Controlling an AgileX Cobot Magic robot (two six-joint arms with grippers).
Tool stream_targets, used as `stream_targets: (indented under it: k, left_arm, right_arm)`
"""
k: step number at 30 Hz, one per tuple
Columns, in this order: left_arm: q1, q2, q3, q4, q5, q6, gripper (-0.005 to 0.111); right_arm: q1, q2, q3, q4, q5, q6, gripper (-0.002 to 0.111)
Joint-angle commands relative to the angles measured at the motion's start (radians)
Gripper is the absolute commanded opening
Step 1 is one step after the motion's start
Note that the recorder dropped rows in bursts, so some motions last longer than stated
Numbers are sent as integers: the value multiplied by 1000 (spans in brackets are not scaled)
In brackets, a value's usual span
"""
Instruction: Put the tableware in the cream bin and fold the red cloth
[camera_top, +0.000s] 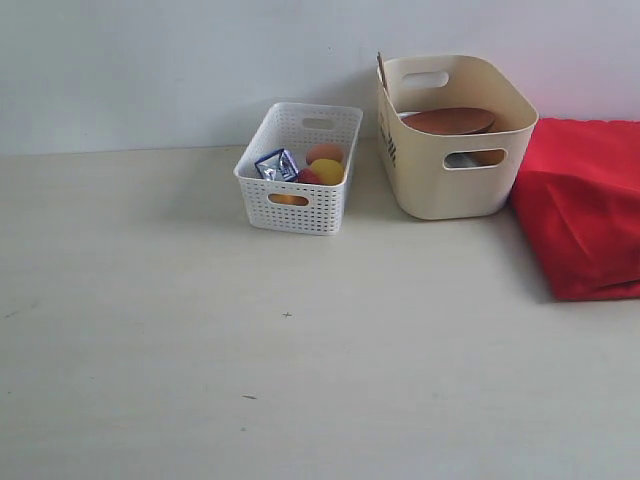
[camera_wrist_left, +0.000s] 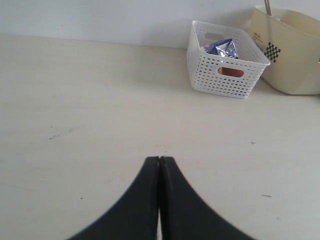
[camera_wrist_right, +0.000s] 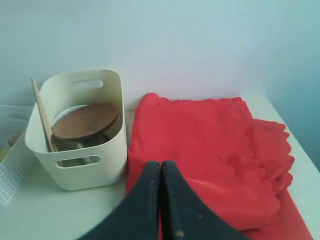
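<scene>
The cream bin (camera_top: 455, 180) stands at the back right of the table, also seen as the cream bin (camera_wrist_right: 95, 165) in the right wrist view and the cream bin (camera_wrist_left: 295, 60) in the left wrist view. Inside lies the round brown wooden plate (camera_top: 448, 121), plate (camera_wrist_right: 85, 121), with light wooden chopsticks (camera_wrist_right: 42, 115) leaning at the wall and something metal under the plate. The red cloth (camera_top: 585, 205), cloth (camera_wrist_right: 210, 150), lies folded right of the bin. My left gripper (camera_wrist_left: 159, 159) is shut over bare table. My right gripper (camera_wrist_right: 160, 164) is shut above the cloth's near edge. Neither arm appears in the exterior view.
A white perforated basket (camera_top: 297, 208), basket (camera_wrist_left: 225, 75), stands left of the bin, holding a blue-and-white snack packet (camera_top: 277, 164), packet (camera_wrist_left: 223, 48), and round yellow and orange foods (camera_top: 326, 170). A wall runs behind both containers. The table (camera_top: 200, 350) stretches wide in front.
</scene>
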Motion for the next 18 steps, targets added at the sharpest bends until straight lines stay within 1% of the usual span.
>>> stream_targets:
  k: [1, 6, 11, 12, 14, 18]
  left_arm:
    - [-7, -4, 3, -7, -14, -4, 0]
    - [-7, -4, 3, -7, -14, -4, 0]
    - [-7, -4, 3, -7, -14, -4, 0]
    - [-7, -4, 3, -7, -14, -4, 0]
    - [-7, -4, 3, -7, -14, -4, 0]
    - [-7, -4, 3, -7, -14, -4, 0]
  right_arm:
    - [5, -121, 57, 4, 16, -11, 0]
    - [5, -229, 137, 69, 16, -34, 0]
    - [9, -334, 231, 280, 33, -208, 0]
    - [18, -357, 246, 289, 31, -221, 0]
    - [51, -401, 275, 269, 31, -230, 0]
    - [136, -482, 326, 152, 31, -203, 0]
